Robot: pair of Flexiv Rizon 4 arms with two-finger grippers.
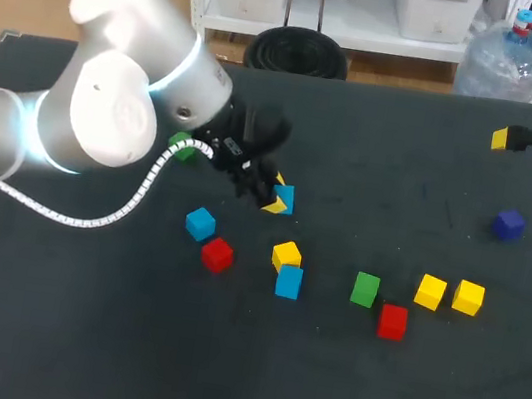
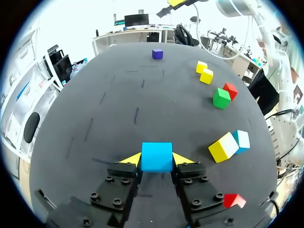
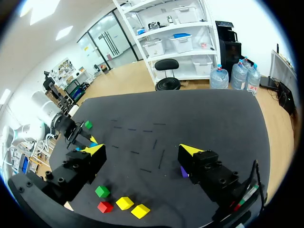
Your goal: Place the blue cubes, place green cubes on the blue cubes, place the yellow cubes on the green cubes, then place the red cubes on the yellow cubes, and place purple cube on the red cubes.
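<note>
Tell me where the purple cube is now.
In the head view the purple cube sits alone on the right side of the table, between the right gripper and the two yellow cubes, its nearest neighbours.

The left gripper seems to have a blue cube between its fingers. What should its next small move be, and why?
Probably a short move down. Both yellow tips of the left gripper press the sides of the blue cube, so the grip looks made. Lowering would set the cube on the table before letting go. The right gripper is open and far off, so no clash seems likely.
</note>
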